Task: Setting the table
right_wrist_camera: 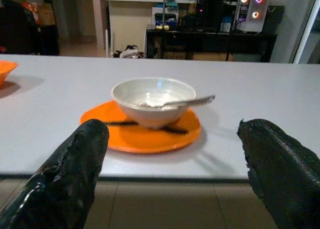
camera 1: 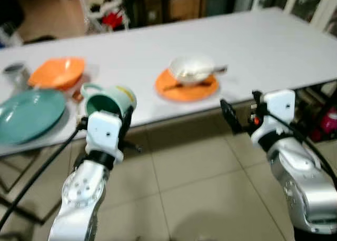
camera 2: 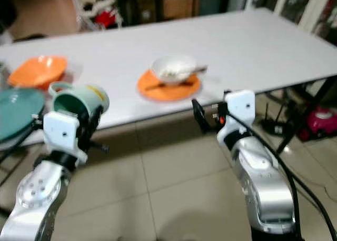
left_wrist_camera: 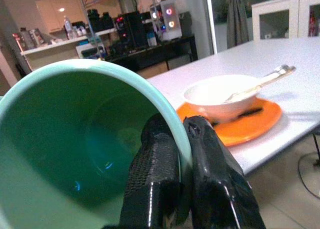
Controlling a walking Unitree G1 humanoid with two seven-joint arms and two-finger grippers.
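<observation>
My left gripper [left_wrist_camera: 180,139] is shut on the rim of a green mug [camera 1: 108,100], one finger inside and one outside, holding it tilted in the air just before the table's near edge. An orange plate [camera 1: 185,87] lies near that edge with a white bowl [camera 1: 191,69] and a spoon [right_wrist_camera: 192,102] on it, plus dark chopsticks [right_wrist_camera: 120,123] across the plate. My right gripper [right_wrist_camera: 172,161] stands open, well above the table edge and facing the bowl. At the left of the table are an orange bowl [camera 1: 58,72] and a teal plate [camera 1: 29,114].
The long white table [camera 1: 253,46] runs across the view. A small grey cup [camera 1: 15,71] stands at its far left. Beige tiled floor [camera 1: 200,183] lies under my arms. Dark shelves and boxes [camera 1: 168,7] stand behind the table; table legs and a pink object [camera 2: 321,120] are at the right.
</observation>
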